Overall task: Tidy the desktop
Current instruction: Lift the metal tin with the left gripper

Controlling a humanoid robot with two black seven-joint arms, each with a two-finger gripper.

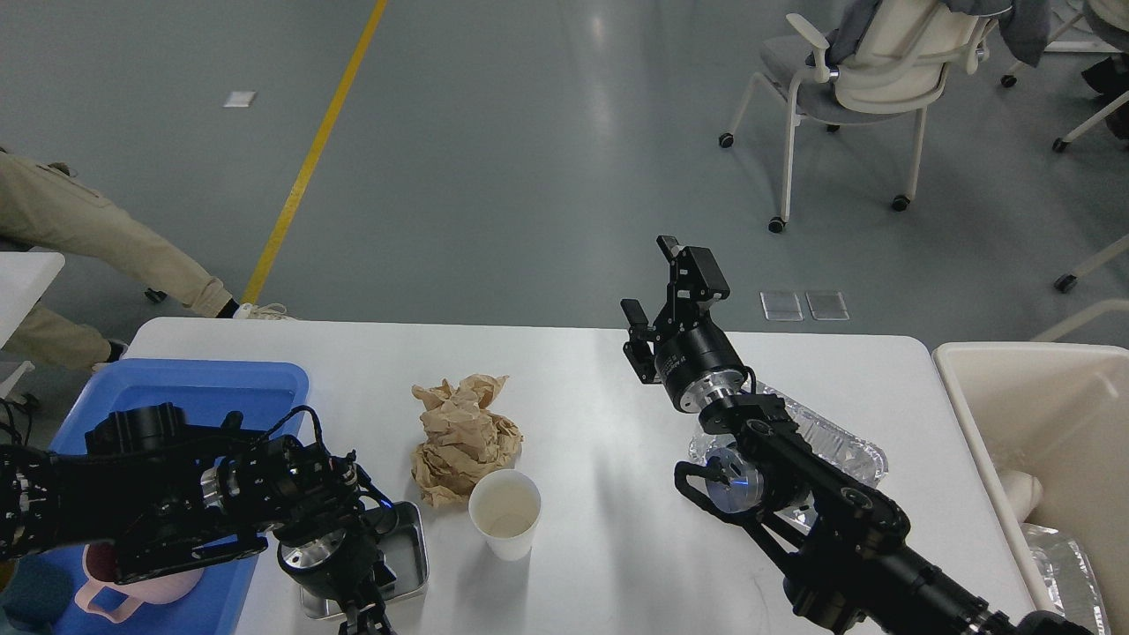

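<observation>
Seen from above, the desktop is a large white table top filling the lower half of the view. At its left end sits a blue tray holding a pink mug. The left gripper points down at the bottom edge, over a small metal tin; whether its fingers are apart cannot be told. Near the middle lie crumpled brown paper and, touching it, an upright white paper cup. The right gripper is raised with its fingers spread and holding nothing. A foil container lies behind that arm. A cream bin stands just beside the table's right end.
</observation>
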